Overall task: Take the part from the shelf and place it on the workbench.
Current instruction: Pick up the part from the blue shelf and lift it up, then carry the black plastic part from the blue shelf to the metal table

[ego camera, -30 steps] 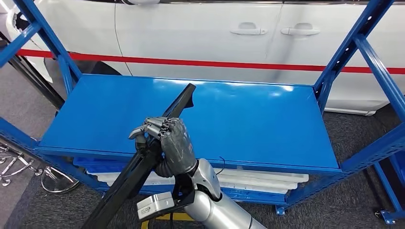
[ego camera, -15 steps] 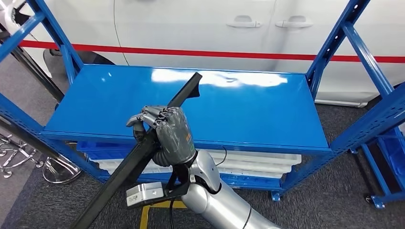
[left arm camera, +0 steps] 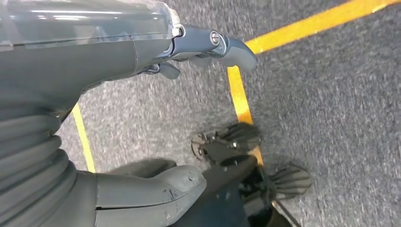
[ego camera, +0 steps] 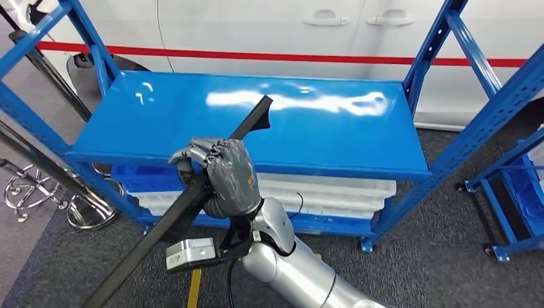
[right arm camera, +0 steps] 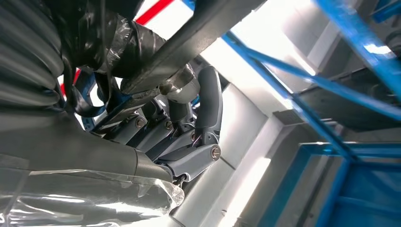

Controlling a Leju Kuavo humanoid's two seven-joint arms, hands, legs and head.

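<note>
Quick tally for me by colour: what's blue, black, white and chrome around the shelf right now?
Blue metal shelf racks: 2
Long black trim part held in the right hand: 1
White plastic trays under the shelf deck: at least 4
Chrome stool base on the floor: 1
Total: at least 8

Part's (ego camera: 186,205) lower end off-frame
</note>
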